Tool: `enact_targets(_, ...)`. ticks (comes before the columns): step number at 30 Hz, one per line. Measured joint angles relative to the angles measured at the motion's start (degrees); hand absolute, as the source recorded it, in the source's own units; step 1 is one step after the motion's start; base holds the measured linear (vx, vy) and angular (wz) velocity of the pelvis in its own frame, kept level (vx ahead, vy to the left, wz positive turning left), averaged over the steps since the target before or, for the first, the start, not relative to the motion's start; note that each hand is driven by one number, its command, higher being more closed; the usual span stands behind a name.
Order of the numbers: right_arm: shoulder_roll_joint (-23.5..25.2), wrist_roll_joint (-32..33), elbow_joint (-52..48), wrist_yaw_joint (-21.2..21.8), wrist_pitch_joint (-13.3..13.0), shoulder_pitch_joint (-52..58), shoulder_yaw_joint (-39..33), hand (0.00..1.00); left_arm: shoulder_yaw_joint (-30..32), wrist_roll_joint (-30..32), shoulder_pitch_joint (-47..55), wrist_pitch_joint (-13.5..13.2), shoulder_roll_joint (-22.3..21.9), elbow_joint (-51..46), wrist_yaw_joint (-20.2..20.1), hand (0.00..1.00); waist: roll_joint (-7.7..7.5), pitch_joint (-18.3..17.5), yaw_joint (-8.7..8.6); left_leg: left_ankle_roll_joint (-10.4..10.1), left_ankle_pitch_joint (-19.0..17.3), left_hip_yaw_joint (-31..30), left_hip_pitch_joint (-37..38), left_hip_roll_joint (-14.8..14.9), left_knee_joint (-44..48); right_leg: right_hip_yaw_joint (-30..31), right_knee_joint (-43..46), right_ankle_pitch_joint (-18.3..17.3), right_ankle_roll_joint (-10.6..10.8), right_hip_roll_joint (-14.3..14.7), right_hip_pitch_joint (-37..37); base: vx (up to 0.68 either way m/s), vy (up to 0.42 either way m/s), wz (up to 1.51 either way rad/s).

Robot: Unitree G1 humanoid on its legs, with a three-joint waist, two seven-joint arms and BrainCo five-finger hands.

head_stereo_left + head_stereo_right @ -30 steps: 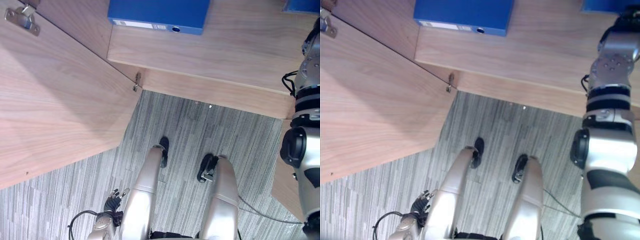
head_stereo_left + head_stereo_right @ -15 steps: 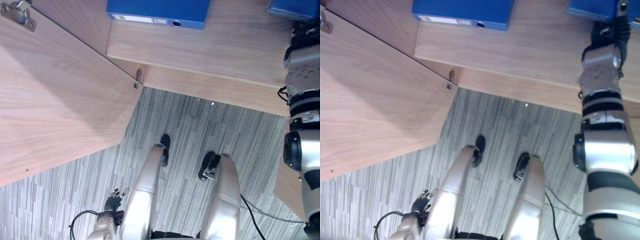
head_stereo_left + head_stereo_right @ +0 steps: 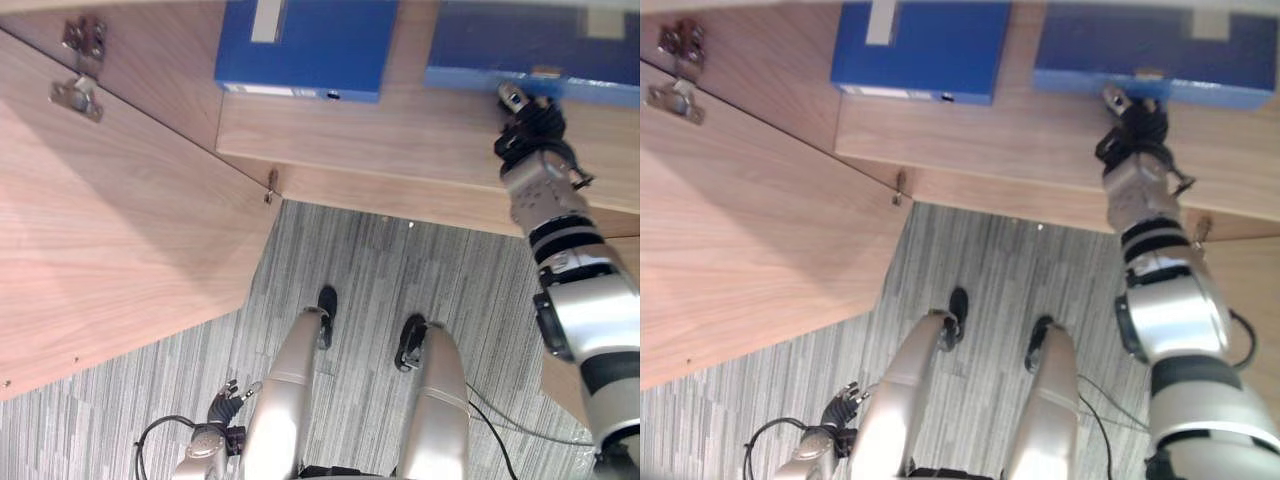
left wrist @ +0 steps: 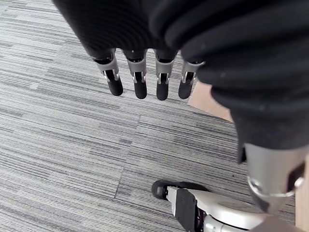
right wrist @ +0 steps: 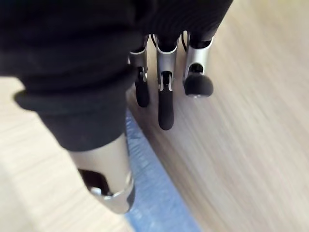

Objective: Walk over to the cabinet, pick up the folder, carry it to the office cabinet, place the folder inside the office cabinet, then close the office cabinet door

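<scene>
Looking down, we find our right hand stretched out to the front edge of a flat, dark blue folder, which lies on the pale wooden shelf of the office cabinet. In the right wrist view the fingers are straight above the wood grain and spread open, and a strip of the folder's blue edge lies just beside the thumb. We cannot tell whether the fingertips actually touch the folder.

A second, brighter blue folder lies on the same shelf, to the left and apart from the first. The light wooden cabinet door stands wide open on our left, with its metal hinge showing.

Our left hand hangs low beside us over the grey striped carpet, its fingers loosely extended and empty.
</scene>
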Motion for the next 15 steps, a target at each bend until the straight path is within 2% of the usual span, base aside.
enact_targets(2, 2.3, 0.9, 0.0, 0.5, 0.0, 2.2, -2.1, 0.0, 0.0, 0.6, 0.0, -0.1, 0.0, 0.5, 0.0, 0.0, -0.11, -0.9, 0.25, 0.0, 0.2, 0.2, 1.2, 0.4, -1.3, 0.0, -1.5, 0.7, 0.0, 0.4, 1.1, 0.04, 0.013, -0.13)
enact_targets(7, 4.0, 0.6, 0.0, 1.5, 0.6, 4.5, -4.2, 0.0, 0.2, 0.7, 0.0, -0.1, -0.1, 0.8, 0.0, 0.0, -0.3, -1.2, 0.6, 0.0, 1.0, 0.4, 3.3, 0.6, -3.4, -0.1, -3.8, 1.8, 0.2, 0.8, 3.1, 0.01, 0.018, -0.06)
enact_targets(10, 4.6, -4.0, 0.0, 2.8, 2.7, 6.6, -4.1, 0.0, 0.3, 0.7, 0.2, -0.3, -0.1, 0.8, -0.3, 0.0, -0.42, -1.7, 0.78, 0.3, 1.7, 0.8, 5.2, 0.8, -5.6, -0.1, -6.1, 3.0, 0.4, 1.0, 4.7, 0.01, 0.034, -0.09)
enact_targets(12, 5.2, -14.9, 0.5, 4.8, 5.5, 7.9, -3.3, 0.0, 0.4, 1.2, 0.4, -0.7, -0.1, 0.7, -0.7, 0.0, -0.44, -1.9, 0.95, 0.4, 2.5, 1.2, 7.2, 1.2, -7.8, -0.1, -8.8, 4.3, 0.6, 1.5, 6.6, 0.02, 0.036, -0.16)
enact_targets(13, 5.4, -17.5, 0.8, 5.2, 6.0, 8.2, -2.7, 0.0, 0.4, 1.3, 0.4, -0.8, -0.1, 0.7, -0.8, 0.0, -0.43, -2.0, 0.99, 0.4, 2.7, 1.3, 7.7, 1.3, -8.4, -0.1, -9.6, 4.7, 0.6, 1.7, 7.2, 0.02, 0.037, -0.15)
enact_targets(15, 5.8, -27.7, 2.2, 6.1, 7.6, 8.4, -0.1, 0.0, 0.4, 2.0, 0.5, -1.1, -0.1, 0.6, -1.2, 0.0, -0.45, -2.0, 1.02, 0.6, 3.5, 1.6, 9.6, 1.4, -10.5, -0.2, -11.7, 5.7, 0.8, 1.8, 8.9, 0.02, 0.032, -0.09)
